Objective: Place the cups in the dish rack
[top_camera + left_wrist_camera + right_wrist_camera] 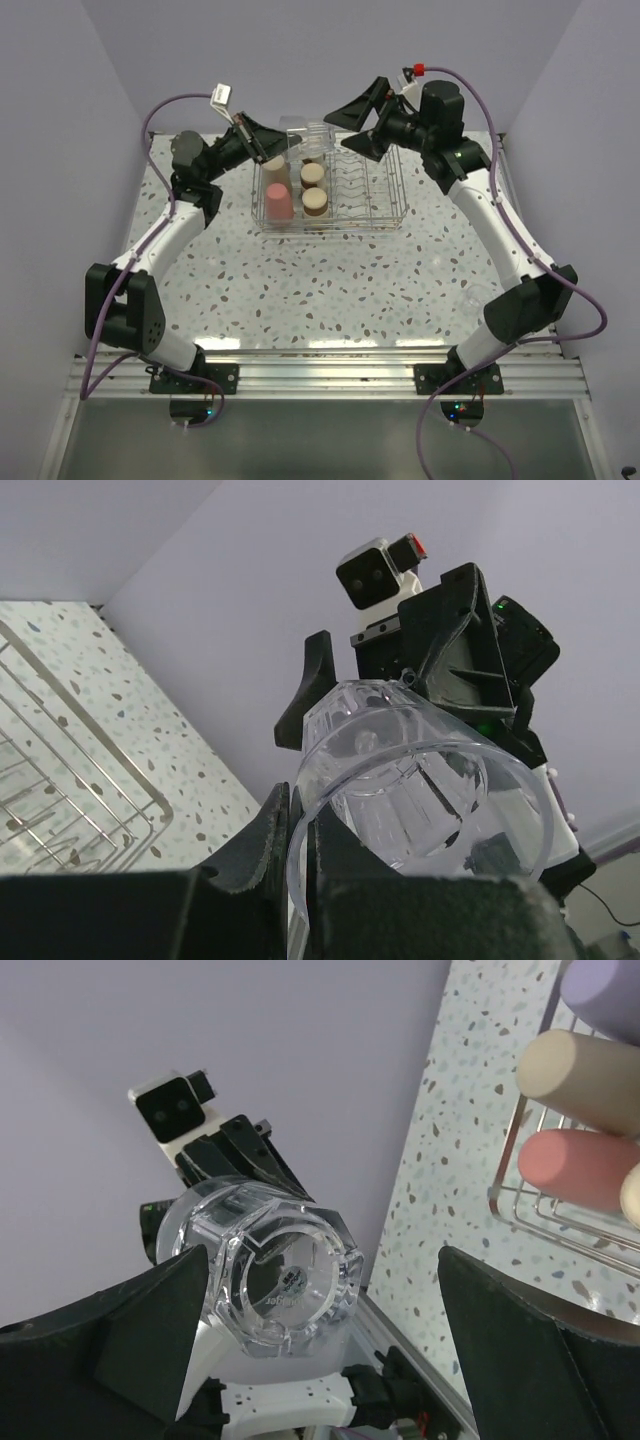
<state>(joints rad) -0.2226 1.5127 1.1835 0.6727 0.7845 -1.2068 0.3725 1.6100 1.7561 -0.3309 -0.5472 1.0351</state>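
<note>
My left gripper (270,155) is shut on the rim of the clear transparent cup (303,135) and holds it on its side in the air above the far left of the dish rack (392,205). In the left wrist view its fingers (262,845) pinch the cup's wall (420,780). My right gripper (352,125) is open and empty, its jaws facing the cup's base (275,1270) from the right without touching. In the rack stand a red cup (278,203), a beige cup (275,168) and a lavender cup (600,985).
Three more round-topped cups (315,200) stand in the rack's second column. The rack's right half shows bare divider prongs (365,185). Lavender walls close in behind and on both sides. The rack's corner shows in the left wrist view (150,800).
</note>
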